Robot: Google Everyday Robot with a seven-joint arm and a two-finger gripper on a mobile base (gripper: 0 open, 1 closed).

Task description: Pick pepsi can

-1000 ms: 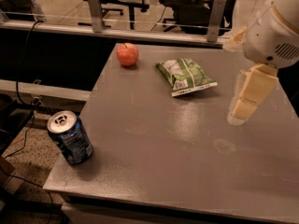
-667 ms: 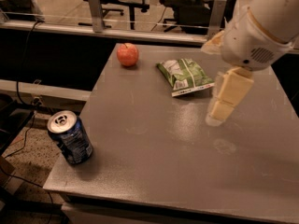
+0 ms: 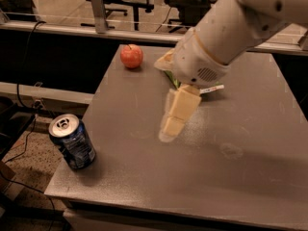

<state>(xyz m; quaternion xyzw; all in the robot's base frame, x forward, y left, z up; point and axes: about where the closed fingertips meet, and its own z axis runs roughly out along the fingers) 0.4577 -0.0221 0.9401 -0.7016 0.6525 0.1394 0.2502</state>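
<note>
The pepsi can is dark blue with a silver top and pull tab. It stands upright at the front left corner of the grey table. My gripper hangs on the white arm above the middle of the table, pointing down and left. It is well to the right of the can and holds nothing that I can see.
A red apple sits at the table's back left. A green-and-white snack bag lies behind the arm, mostly hidden by it. The table's left and front edges are close to the can. Office chairs and a rail stand behind the table.
The arm has swung left from the table's right side to its middle, closer to the can, and now covers the snack bag. The can and apple have not moved.
</note>
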